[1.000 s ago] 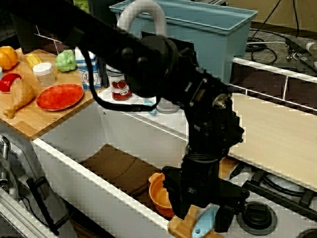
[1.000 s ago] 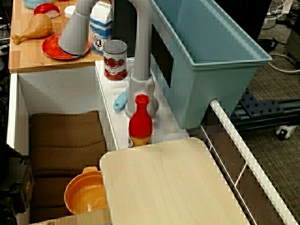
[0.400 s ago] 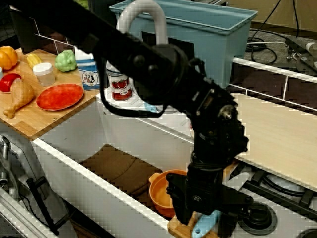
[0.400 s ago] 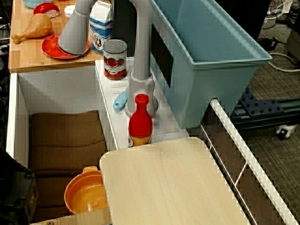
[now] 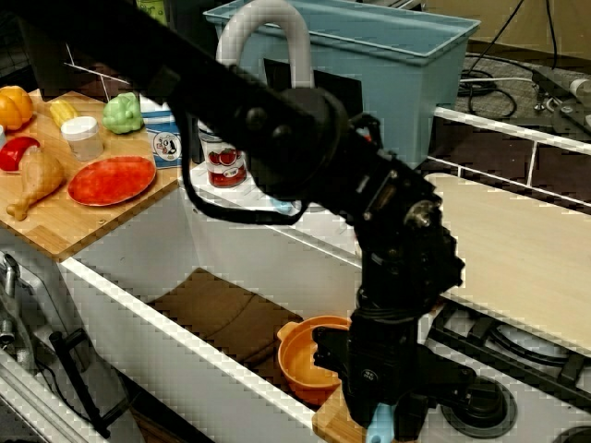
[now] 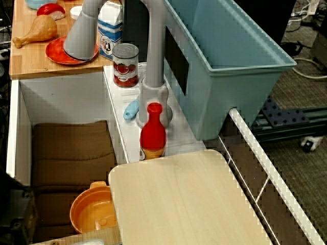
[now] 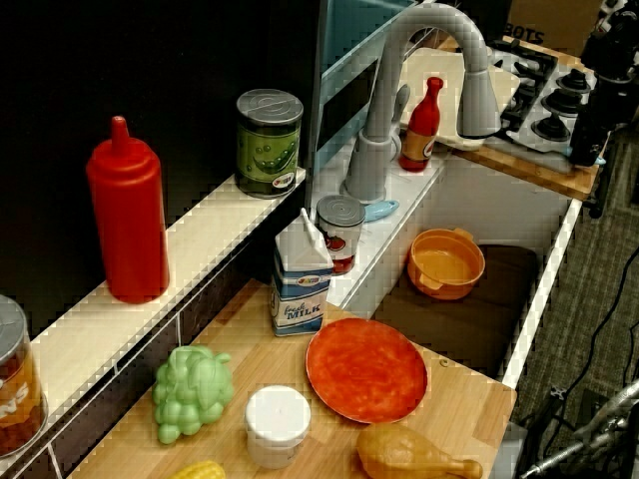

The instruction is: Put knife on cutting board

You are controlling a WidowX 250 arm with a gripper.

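Toy kitchen, white sink (image 5: 138, 309) w/ brown mat | knife (image 5: 379, 428) lt-blue handle, at frame bottom, over wooden board edge (image 5: 331, 422) by stove | hand (image 5: 386, 426) black, clenched on knife handle | orange bowl (image 5: 309, 358) in sink just beside | red plate (image 5: 112, 179), drumstick (image 5: 34, 182) on table far left

Gripper (image 5: 381, 426) low at front edge of wooden counter (image 7: 539, 170), knife (image 5: 379, 432) between its fingers. Bowl (image 5: 309, 360) in sink (image 5: 231, 249) just left of gripper. Stove burner (image 5: 480, 403) just right. Faucet (image 5: 268, 37) and can (image 5: 222, 159) behind, further left. Plate (image 5: 111, 180) and chicken leg (image 5: 35, 180) far left on counter.
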